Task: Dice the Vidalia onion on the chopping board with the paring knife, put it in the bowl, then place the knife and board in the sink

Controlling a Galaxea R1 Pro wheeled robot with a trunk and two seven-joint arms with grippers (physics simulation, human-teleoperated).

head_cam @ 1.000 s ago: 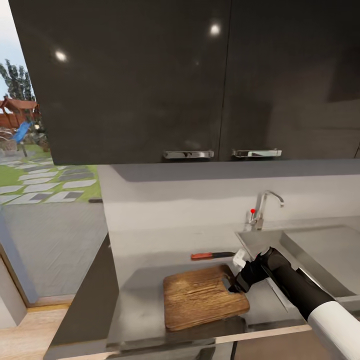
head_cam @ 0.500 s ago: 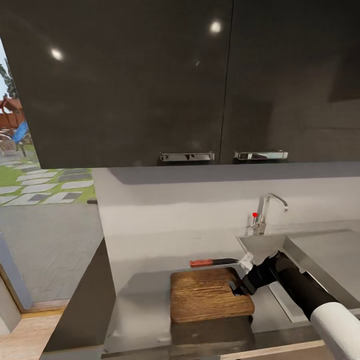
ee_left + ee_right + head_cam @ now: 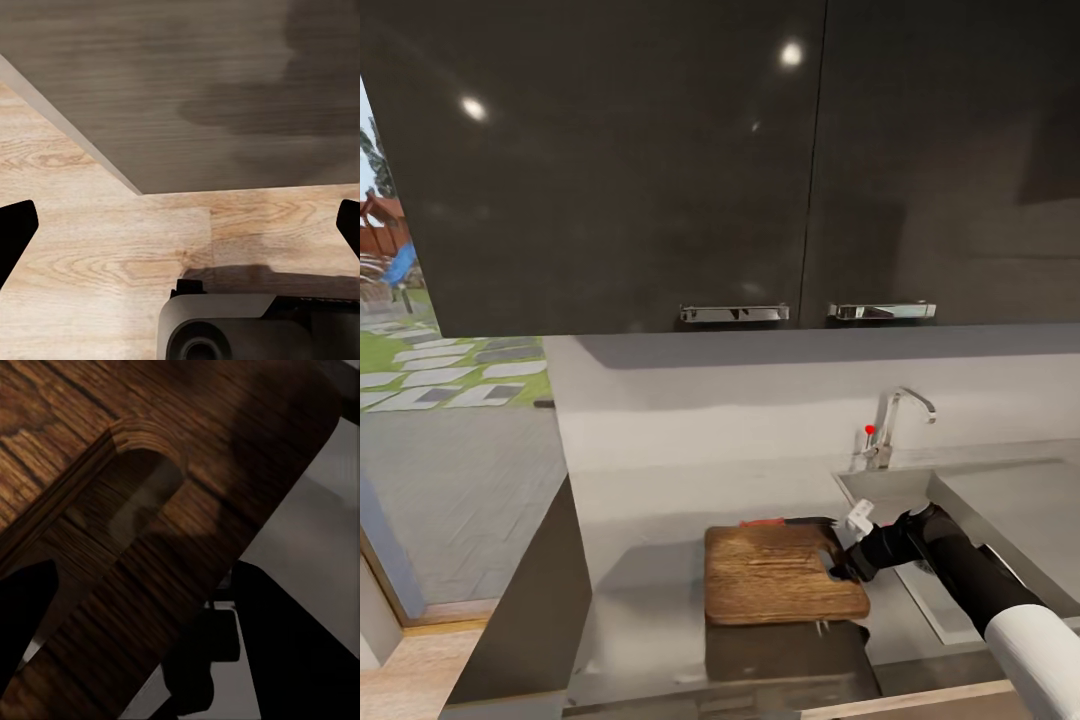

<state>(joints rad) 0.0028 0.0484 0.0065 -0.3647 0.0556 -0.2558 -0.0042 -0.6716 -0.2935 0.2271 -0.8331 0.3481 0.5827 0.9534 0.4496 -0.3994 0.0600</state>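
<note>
The dark brown chopping board (image 3: 775, 575) hangs level a little above the grey countertop (image 3: 635, 555), casting a shadow beneath it. My right gripper (image 3: 841, 570) is shut on the board's right edge, beside its handle cut-out (image 3: 139, 499). In the right wrist view the board's grain (image 3: 67, 427) runs between the dark fingers (image 3: 296, 649). The red-handled paring knife (image 3: 768, 521) lies on the countertop behind the board, mostly covered by it. The grey sink (image 3: 1000, 505) with its chrome tap (image 3: 892, 420) is to the right. My left gripper (image 3: 180, 225) is open over the pale wood floor.
Dark glossy wall cabinets (image 3: 760, 160) hang above the worktop. The countertop ends at the left by a glass opening onto a garden (image 3: 450, 370). A grey cabinet face (image 3: 187, 82) and my own base (image 3: 240, 326) are in the left wrist view.
The head camera shifted slightly. The right gripper has lifted the chopping board off the countertop and carried it back and to the right, so it now covers most of the knife.
</note>
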